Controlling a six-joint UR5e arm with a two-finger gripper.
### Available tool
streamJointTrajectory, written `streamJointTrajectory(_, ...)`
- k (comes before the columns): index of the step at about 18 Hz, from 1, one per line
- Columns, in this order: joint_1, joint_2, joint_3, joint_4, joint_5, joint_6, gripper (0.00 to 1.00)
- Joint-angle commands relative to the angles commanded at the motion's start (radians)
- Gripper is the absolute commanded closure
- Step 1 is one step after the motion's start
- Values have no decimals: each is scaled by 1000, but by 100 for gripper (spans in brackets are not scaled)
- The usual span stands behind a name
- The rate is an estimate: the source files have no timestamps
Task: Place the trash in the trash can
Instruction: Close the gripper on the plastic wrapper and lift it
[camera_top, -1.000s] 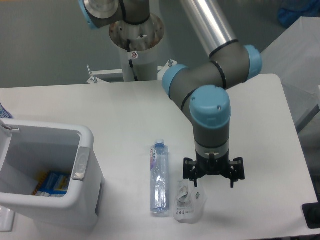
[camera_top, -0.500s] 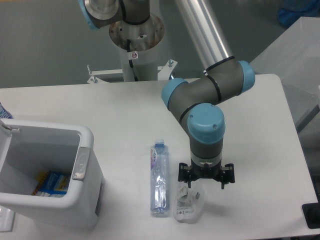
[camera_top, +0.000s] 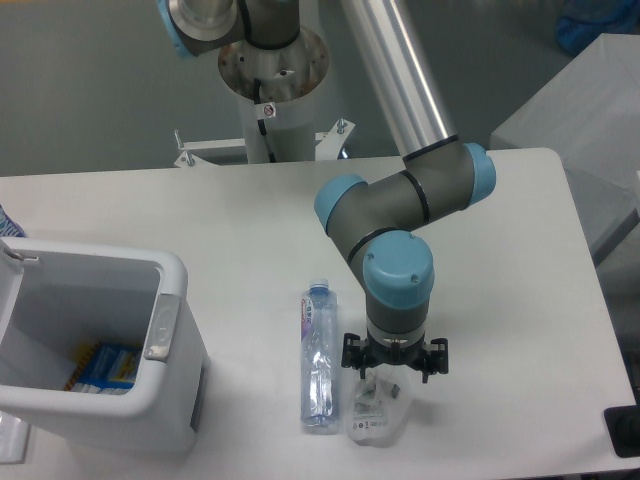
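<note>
Clear plastic marks both pieces of trash near the front edge of the table (camera_top: 250, 215): the wrapper (camera_top: 376, 408) lies just beside the bottle (camera_top: 319, 355), on its right. Over the last second the end effector (camera_top: 393, 372) has travelled left and descended, and it now sits directly over the wrapper with its fingers spread wide and nothing held. This suggests the wrapper is the first piece to be gripped; neither piece is in the trash can (camera_top: 95, 350) yet. The trash can stands at the front-left corner, open-topped, with a blue and yellow carton (camera_top: 105, 367) inside. The bottle lies between wrapper and trash can, so a low sweep leftwards could strike it.
</note>
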Motion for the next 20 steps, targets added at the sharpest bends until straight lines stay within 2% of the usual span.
streamJointTrajectory(4, 0, -3, 0, 0, 0, -2, 67)
streamJointTrajectory(5, 0, -3, 0, -2, 0, -3, 79)
streamJointTrajectory(6, 0, -2, 0, -2, 0, -3, 96)
streamJointTrajectory(7, 0, 0, 0, -2, 2, -2, 100)
streamJointTrajectory(14, 2, 6, 8, -2, -6, -2, 100)
streamJointTrajectory(17, 6, 9, 38, -2, -14, -9, 100)
streamJointTrajectory(20, 14, 15, 98, -2, -78, -76, 100)
